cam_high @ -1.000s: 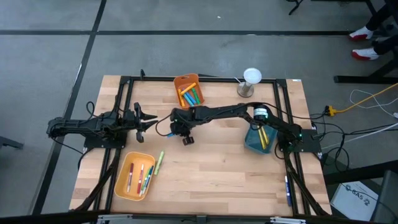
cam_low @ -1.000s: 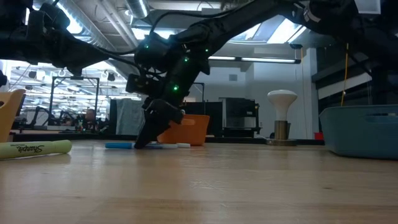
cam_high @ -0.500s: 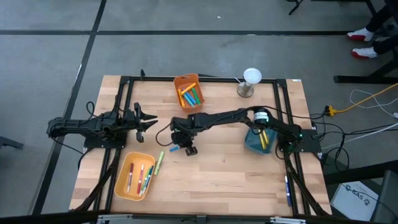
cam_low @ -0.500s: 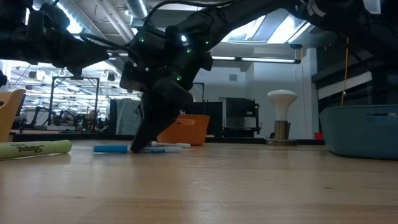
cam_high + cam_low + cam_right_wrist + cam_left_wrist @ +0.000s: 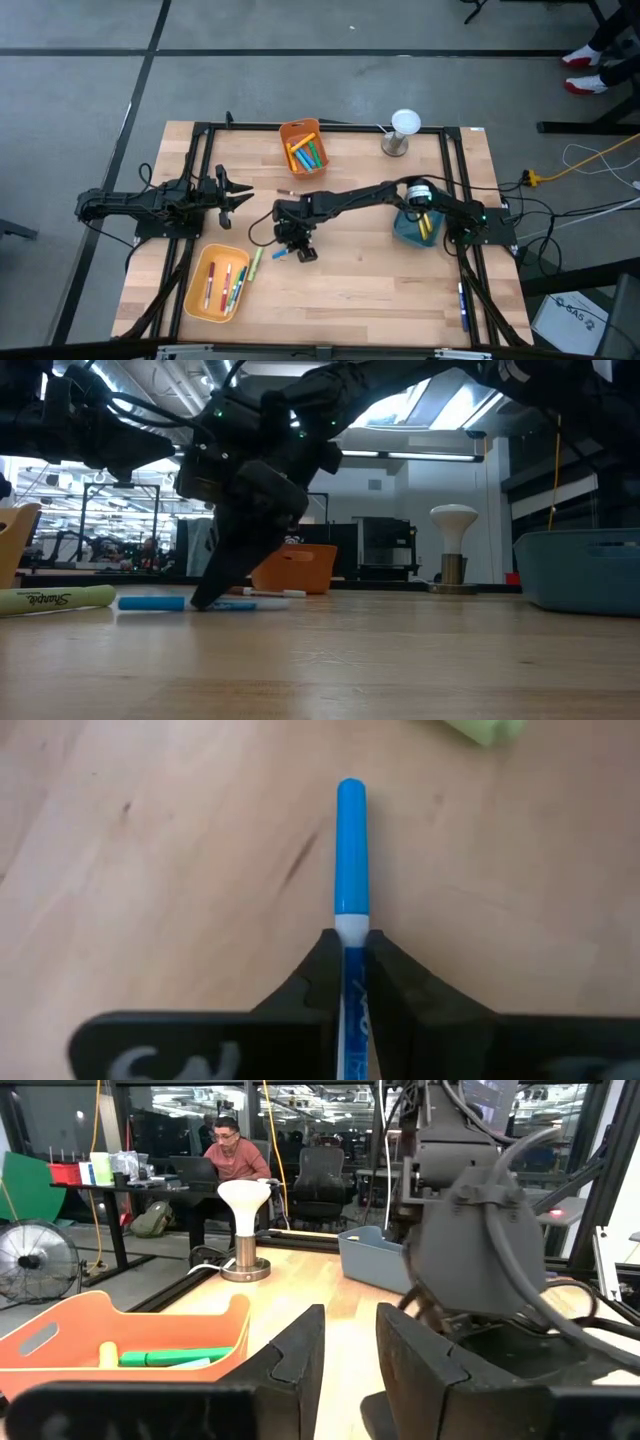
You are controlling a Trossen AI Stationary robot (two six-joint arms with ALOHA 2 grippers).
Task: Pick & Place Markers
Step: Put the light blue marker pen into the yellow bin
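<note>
Right gripper [image 5: 350, 965] clamped on blue marker [image 5: 350, 850], low on the worktop [image 5: 360, 290]. Green highlighter [image 5: 55, 599] lies just beyond the marker tip, yellow bin [image 5: 200, 295] past that. Left gripper [image 5: 240, 196] idles well apart, jaws partly open, holding nothing.

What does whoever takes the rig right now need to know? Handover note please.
Right gripper: shut on the blue marker, down at the table mid-left; the marker lies flat, not lifted yet.
Left gripper: fingers apart, holding nothing, waiting at the table's left side.
Markers: several in the yellow bin at front left, several in the orange bin at the back, at least one yellow in the blue bin on the right. A green highlighter lies loose beside the yellow bin.
Done: blue marker gripped.
Left: lift and bin it, probably then the highlighter.
</note>
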